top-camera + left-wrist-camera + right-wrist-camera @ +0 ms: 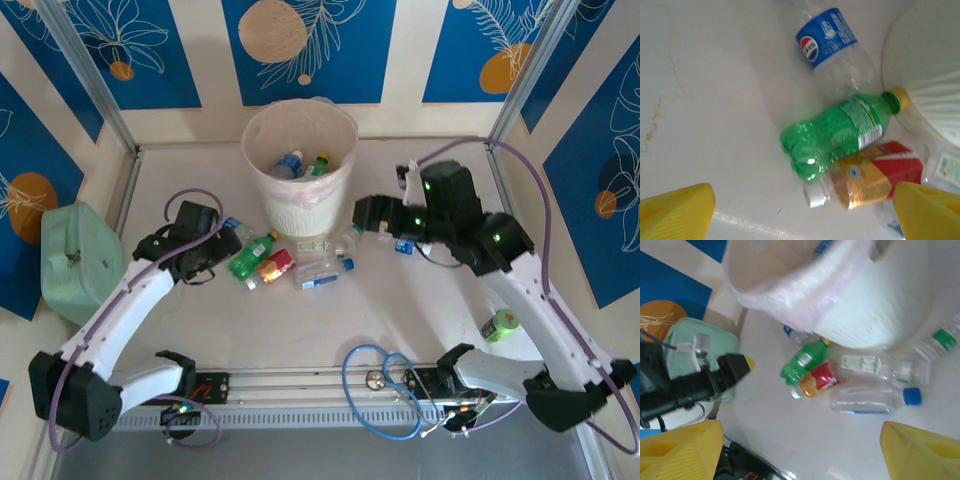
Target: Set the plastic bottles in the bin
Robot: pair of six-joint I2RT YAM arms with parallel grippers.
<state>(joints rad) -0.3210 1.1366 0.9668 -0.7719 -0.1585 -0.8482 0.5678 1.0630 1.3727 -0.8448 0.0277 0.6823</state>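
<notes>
Backing bin [298, 196] and table [300, 330], blue-patterned walls [130, 50]

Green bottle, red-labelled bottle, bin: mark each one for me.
green bottle [835, 132], left wrist view, on its green body.
red-labelled bottle [902, 167], left wrist view, on the red label.
bin [300, 205], top external view, on its front wall.

Bin [927, 95] cut off at left wrist view's right edge | blue-labelled bottle [832, 45] clipped at top | we cannot read green bottle [835, 135] label

One bin [300, 195], three green bottles [252, 256], one red-labelled bottle [278, 263], six clear bottles [318, 274].
</notes>
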